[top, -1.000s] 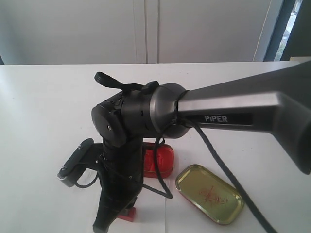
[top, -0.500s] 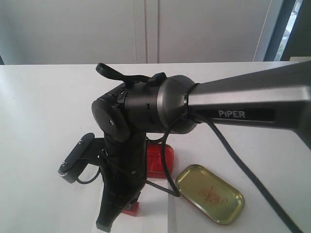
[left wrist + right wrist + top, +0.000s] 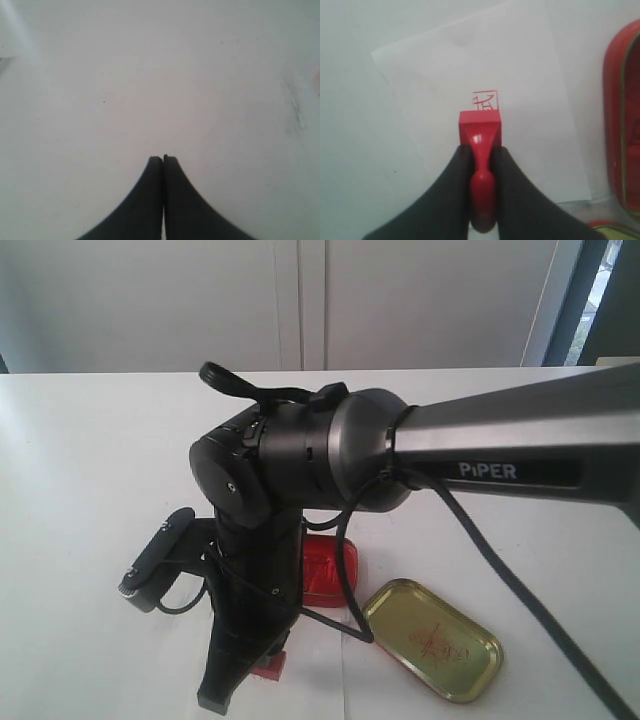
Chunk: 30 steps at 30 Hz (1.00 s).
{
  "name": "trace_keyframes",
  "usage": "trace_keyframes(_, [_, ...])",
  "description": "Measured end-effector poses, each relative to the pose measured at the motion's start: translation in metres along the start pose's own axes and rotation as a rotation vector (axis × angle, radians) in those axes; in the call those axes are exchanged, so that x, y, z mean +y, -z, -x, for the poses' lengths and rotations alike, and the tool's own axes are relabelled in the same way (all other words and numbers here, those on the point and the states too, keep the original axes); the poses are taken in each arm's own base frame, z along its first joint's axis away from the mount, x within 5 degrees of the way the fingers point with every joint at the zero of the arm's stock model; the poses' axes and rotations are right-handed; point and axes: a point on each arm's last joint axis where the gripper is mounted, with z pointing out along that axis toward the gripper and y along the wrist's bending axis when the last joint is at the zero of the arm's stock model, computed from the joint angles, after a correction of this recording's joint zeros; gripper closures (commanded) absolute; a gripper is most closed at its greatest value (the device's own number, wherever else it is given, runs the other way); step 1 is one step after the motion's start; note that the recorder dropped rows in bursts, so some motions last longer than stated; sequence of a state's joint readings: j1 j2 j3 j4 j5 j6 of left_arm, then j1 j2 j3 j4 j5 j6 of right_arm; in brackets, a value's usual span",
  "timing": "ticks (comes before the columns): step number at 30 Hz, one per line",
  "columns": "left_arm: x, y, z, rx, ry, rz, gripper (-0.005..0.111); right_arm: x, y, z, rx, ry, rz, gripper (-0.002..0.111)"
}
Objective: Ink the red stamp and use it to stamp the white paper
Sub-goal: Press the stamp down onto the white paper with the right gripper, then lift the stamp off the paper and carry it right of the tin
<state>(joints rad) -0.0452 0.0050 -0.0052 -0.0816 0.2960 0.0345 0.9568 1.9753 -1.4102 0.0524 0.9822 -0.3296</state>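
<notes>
**Over the white paper (image 3: 520, 75): red stamp pinched by its knob**

In the right wrist view, I have the right gripper (image 3: 481, 150) clenched on the red stamp (image 3: 480, 125). Both black fingers press the short round handle from either side, and the square block juts out past the fingertips. The stamp looks like hard, glossy plastic. I judge it light and stiff but a little slippery, so the waist of the knob just behind the block is the sensible place to hold it. A grip there keeps the block square to the sheet.

The paper is thin and loose on the table (image 3: 100, 440). I expect it to slide or lift if the inked face drags or sticks. A red square print (image 3: 485, 100) shows on the sheet just beyond the block's far edge. I cannot tell whether the stamp's face touches the paper.

In the exterior view, the stamp lies at about 7 o'clock from the red ink tin (image 3: 330, 570), near it. The gold lid (image 3: 430, 640) sits at about 4 o'clock from the tin. The arm enters from 3 o'clock.

The left gripper (image 3: 163, 161) is closed on nothing, its fingers together over bare table.
</notes>
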Motion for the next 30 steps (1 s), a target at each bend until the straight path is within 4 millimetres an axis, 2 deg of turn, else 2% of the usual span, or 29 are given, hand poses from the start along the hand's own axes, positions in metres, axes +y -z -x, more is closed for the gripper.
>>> trace_keyframes(8, [0.0, 0.0, 0.0, 0.0, 0.0, 0.0, 0.107, 0.0, 0.001, 0.0, 0.001, -0.014, 0.0, 0.108])
trace_keyframes(10, [0.0, 0.0, 0.0, 0.0, 0.0, 0.0, 0.107, -0.005, 0.006, -0.003, -0.004, -0.042, 0.012, 0.108])
trace_keyframes(15, [0.0, 0.0, 0.0, 0.0, 0.0, 0.0, 0.107, -0.028, 0.036, -0.014, -0.109, -0.202, 0.113, 0.108])
trace_keyframes(19, [0.0, 0.0, 0.0, 0.0, 0.0, 0.0, 0.107, -0.04, 0.047, -0.022, -0.15, -0.261, 0.184, 0.108])
trace_keyframes(24, [0.0, 0.0, 0.0, 0.0, 0.0, 0.0, 0.107, -0.055, 0.05, -0.041, -0.203, -0.329, 0.279, 0.108])
trace_keyframes(30, [0.0, 0.0, 0.0, 0.0, 0.0, 0.0, 0.107, -0.076, 0.049, -0.071, -0.229, -0.421, 0.295, 0.108])
